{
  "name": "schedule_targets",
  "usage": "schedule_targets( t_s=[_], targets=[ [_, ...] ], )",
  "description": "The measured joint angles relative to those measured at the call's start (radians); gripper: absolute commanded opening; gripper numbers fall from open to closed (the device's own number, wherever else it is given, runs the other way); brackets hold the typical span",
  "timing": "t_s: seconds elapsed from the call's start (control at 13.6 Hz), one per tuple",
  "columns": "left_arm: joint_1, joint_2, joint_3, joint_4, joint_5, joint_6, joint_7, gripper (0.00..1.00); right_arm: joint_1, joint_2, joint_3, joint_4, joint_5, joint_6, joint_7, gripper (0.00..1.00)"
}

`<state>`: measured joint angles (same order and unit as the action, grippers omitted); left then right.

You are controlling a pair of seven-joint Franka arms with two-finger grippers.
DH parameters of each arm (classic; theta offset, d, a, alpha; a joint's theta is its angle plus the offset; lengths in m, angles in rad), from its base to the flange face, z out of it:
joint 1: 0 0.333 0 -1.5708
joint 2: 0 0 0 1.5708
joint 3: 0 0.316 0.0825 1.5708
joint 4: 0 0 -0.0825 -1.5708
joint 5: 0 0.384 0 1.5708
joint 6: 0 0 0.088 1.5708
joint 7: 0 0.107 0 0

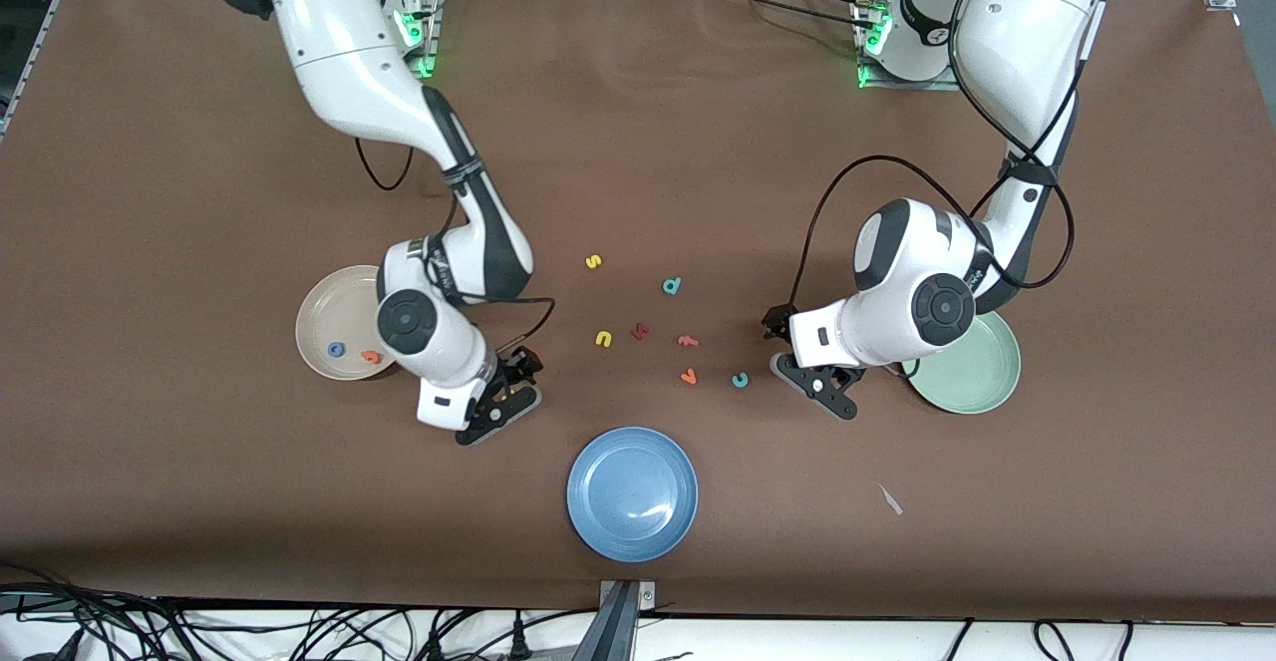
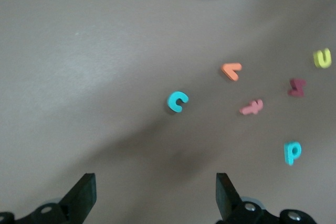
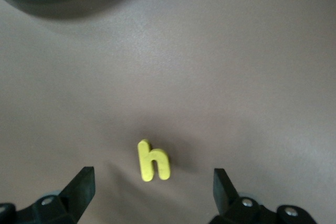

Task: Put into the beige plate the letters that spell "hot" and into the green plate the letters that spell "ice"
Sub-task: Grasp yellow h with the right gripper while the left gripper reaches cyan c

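- Right gripper (image 3: 152, 182) has its jaws released and wide, holding nothing. It hangs over the yellow h (image 3: 153, 160), at about 4 o'clock of the beige plate (image 1: 314, 307) in the front view.
- We judge the step in hand is picking up the h. It sits centred between the fingers, so we'd drop straight down and pinch across the stem. It's thin foam lying flat, so the fingers must go right down to the table.
- The h is small and matte yellow. Blue o (image 1: 336, 349) and orange t (image 1: 371, 356) already lie in the beige plate, near its 6 o'clock rim.
- Left gripper (image 1: 797, 357) is also released and empty, over bare table at 9 o'clock of the green plate (image 1: 987, 382). Teal c (image 1: 740, 380) lies just ahead of it.
- The arm hides part of the green plate, and we see no letters in the part that shows.
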<state>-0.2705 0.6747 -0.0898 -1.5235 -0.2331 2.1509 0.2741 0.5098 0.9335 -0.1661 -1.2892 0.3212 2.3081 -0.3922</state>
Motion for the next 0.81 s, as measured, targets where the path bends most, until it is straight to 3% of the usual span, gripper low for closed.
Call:
schedule_targets(
  t_s=[0.44, 0.81],
  targets=[
    [-0.147, 0.059, 0.122, 0.067, 0.000, -0.004, -0.487, 1.00, -0.016, 0.043, 0.034, 0.051, 0.000, -0.004, -0.019, 0.99],
    [-0.246, 0.135, 0.173, 0.188, 0.000, -0.073, -0.932, 0.99, -0.016, 0.073, 0.034, 0.088, -0.025, -0.004, -0.030, 0.80]
  ],
)
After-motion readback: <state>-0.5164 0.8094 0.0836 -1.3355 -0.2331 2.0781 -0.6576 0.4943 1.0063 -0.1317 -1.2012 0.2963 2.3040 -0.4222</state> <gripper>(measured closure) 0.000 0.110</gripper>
